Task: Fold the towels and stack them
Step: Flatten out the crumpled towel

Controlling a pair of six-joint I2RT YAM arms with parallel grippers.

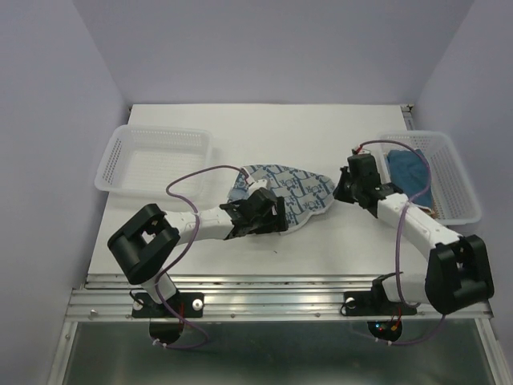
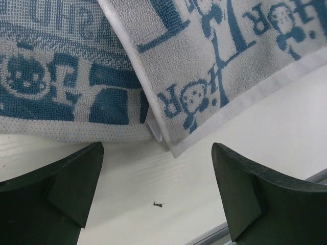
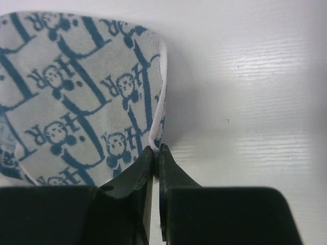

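Hem of blue-patterned white towel (image 3: 76, 92) clamped in right hand (image 3: 156, 155), probably for pulling into a fold; left hand (image 2: 156, 171) spread apart beside towel's near edge, gripping nothing.

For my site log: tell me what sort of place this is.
Probably a robotics test bench, not a home: two robot arms bolted to a metal rail, a white table boxed in by plain walls, two plastic baskets and a patterned towel.
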